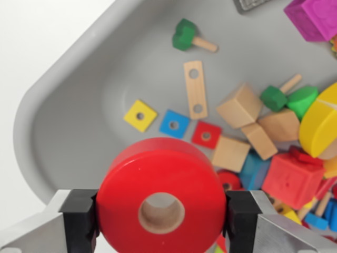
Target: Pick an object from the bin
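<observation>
Wrist view: gripper (161, 219) with black pads (79, 221) clamped on either side of a red wooden ring (161, 182), held above the grey bin (68, 110) of scattered toy blocks.

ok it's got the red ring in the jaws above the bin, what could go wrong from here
1. The gripper holds the red ring only by two narrow black pads on its curved rim, so the ring may pivot or slip out during a fast move.
2. If it drops, it would likely land in the grey bin among the loose pieces, such as the red square tile just below it, and scatter them.
</observation>
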